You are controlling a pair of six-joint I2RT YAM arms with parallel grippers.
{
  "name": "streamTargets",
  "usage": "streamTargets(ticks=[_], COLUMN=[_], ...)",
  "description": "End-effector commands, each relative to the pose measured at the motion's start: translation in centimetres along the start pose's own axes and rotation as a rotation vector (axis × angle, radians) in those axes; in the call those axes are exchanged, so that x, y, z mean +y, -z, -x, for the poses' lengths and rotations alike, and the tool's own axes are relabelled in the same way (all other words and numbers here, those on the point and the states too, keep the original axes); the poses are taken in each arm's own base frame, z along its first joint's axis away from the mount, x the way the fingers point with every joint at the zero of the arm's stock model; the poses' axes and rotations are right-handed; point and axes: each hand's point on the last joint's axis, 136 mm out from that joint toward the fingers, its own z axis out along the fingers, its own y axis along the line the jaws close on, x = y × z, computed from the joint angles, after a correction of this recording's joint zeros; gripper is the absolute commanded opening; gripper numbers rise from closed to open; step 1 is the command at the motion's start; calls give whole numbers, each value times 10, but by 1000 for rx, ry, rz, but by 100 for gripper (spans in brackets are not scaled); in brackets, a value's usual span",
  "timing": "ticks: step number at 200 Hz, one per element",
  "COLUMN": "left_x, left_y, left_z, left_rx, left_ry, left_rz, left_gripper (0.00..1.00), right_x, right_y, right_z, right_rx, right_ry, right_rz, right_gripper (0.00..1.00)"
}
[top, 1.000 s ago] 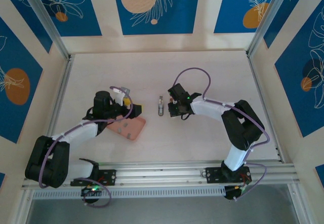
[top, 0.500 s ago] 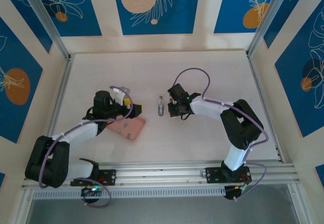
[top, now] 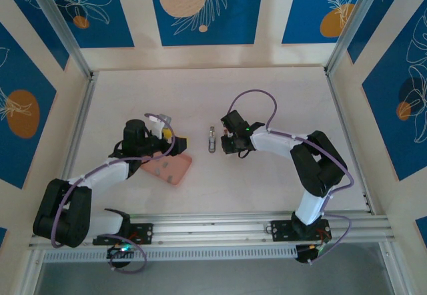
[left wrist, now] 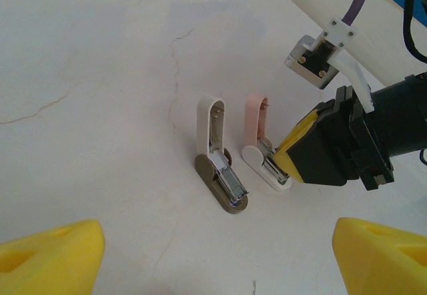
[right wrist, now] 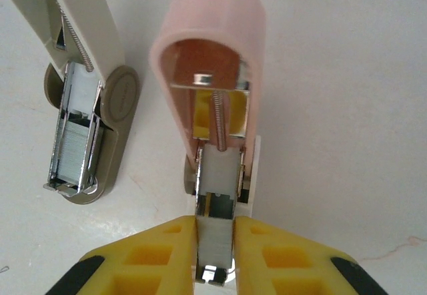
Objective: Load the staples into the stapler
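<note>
Two mini staplers stand hinged open side by side. The taupe stapler (left wrist: 220,175) (right wrist: 87,128) (top: 211,139) has a strip of staples (right wrist: 73,148) in its magazine. Just to its right is the pink stapler (left wrist: 257,141) (right wrist: 213,55). My right gripper (right wrist: 215,241) (left wrist: 285,161) (top: 227,143) is at this stapler's front end. Its yellow pads press both sides of a grey strip of staples (right wrist: 215,231) lying in the magazine channel. My left gripper (left wrist: 217,261) (top: 167,133) hovers to the left of both staplers, open wide with nothing between its fingers.
A salmon-pink tray (top: 170,169) lies under the left arm, near the table's front. One loose staple (left wrist: 254,285) lies on the table in front of the staplers. Aluminium rails border the table on both sides.
</note>
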Motion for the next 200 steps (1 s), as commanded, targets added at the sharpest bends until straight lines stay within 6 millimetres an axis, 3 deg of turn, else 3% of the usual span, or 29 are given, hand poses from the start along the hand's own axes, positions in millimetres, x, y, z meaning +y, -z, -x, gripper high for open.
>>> streamTargets(ticks=[1,51,118,145,200], left_x=[-4,-5,-6,-5,-5], left_y=[-1,0,1,0,-2], left_z=[7,9,10,9,9], left_rx=[-8,-13,-15,-12,-14], left_ry=[-22,-27,-30,-27,-21], left_rz=[-3,-3,-7,-8,-11], left_gripper=[88,88,88,88,88], right_x=[8,10,2,1,0], right_y=[5,14,50,48,23], right_z=[5,12,26,24,11], right_rx=[-5,-31,-62,-4,115], right_ry=[7,2,-142,-215,-285], right_rz=[31,40,179,257,308], right_gripper=[25,27,27,27,19])
